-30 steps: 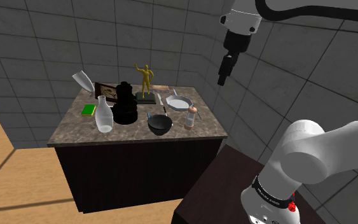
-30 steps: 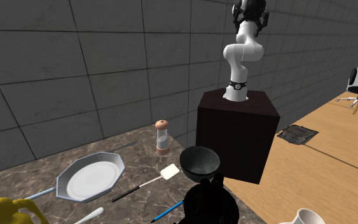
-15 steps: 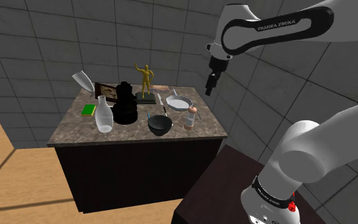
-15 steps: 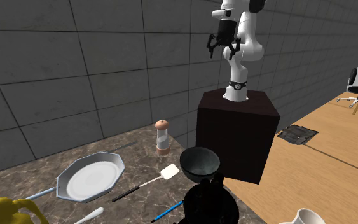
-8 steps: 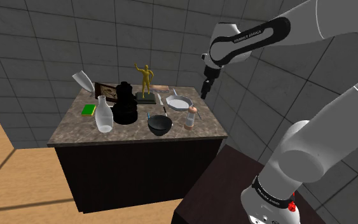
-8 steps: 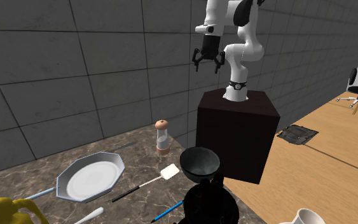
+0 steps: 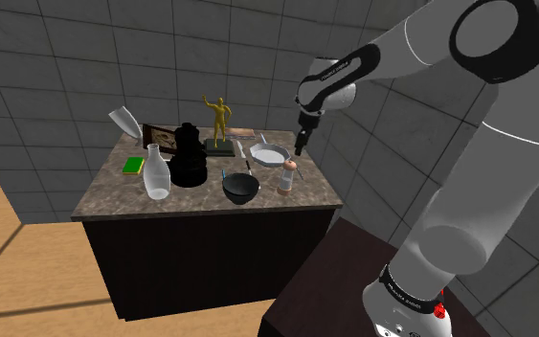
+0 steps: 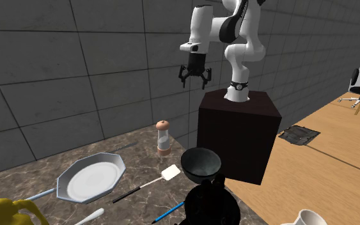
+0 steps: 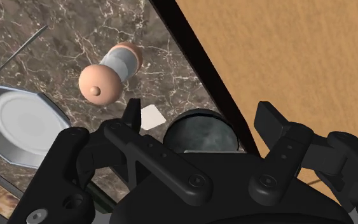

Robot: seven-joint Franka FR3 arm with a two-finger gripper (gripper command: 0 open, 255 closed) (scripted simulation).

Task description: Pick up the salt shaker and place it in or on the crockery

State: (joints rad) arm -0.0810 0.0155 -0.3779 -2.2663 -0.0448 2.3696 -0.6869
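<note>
- Pinkish-brown at the cap and pale in the body: found the salt shaker (image 8: 164,138) upright on the marbled worktop (image 7: 114,188), close to the edge that faced the stand (image 8: 237,131).
- Saw nothing touching it.
- Noted the black gripper (image 8: 194,82) hanging in the air above the worktop's edge, higher than the salt shaker, with its fingers spread apart and nothing between them.
- In the wrist view, looked down past the fingers (image 9: 131,113) onto the shaker's rounded cap.
- Found a black bowl (image 7: 241,188) near the shaker, on the shoulder view's left of it and also near the front edge.
- Spotted a white spatula (image 8: 171,172) with a thin dark handle lying flat between the bowl and the plate.
- Saw a grey eight-sided plate (image 8: 93,177) with a white centre flat on the worktop, farther from the stand than the shaker.
- Farther back, made out a yellow figurine (image 7: 219,117) on a dark base and a black appliance (image 7: 189,153).
- Beside those, on the shoulder view's left, noted a clear bottle (image 7: 156,174), a green block (image 7: 133,166), a framed picture (image 7: 162,137) and a tilted glass (image 7: 123,121).
- Beyond the worktop, saw grey tiled walls and a wooden floor (image 9: 285,57).
</note>
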